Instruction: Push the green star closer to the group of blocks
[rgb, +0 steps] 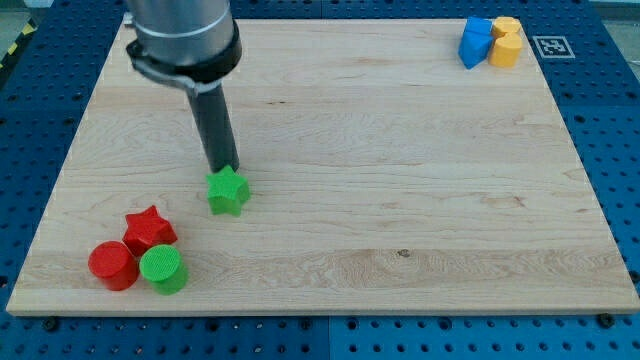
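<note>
On a pale wooden desk (400, 200), my tip (224, 169) touches the green star (228, 192) at its 12 o'clock edge. The arm carries no claw, only this dark rod. At the star's 7 o'clock, apart across bare wood, sit a red star (149, 229), a red cylinder (112, 265) and a green cylinder (162, 269), bunched together. Far off at 2 o'clock, a blue block (475, 42) touches a yellow block (506, 42) near a printed marker tag (551, 45).

A pale wooden board (400, 200) carries a green star (228, 192), a red star (149, 229), red cylinder (112, 265) and green cylinder (162, 269) near left, with a blue block (474, 42) and yellow block (506, 42) far right.
</note>
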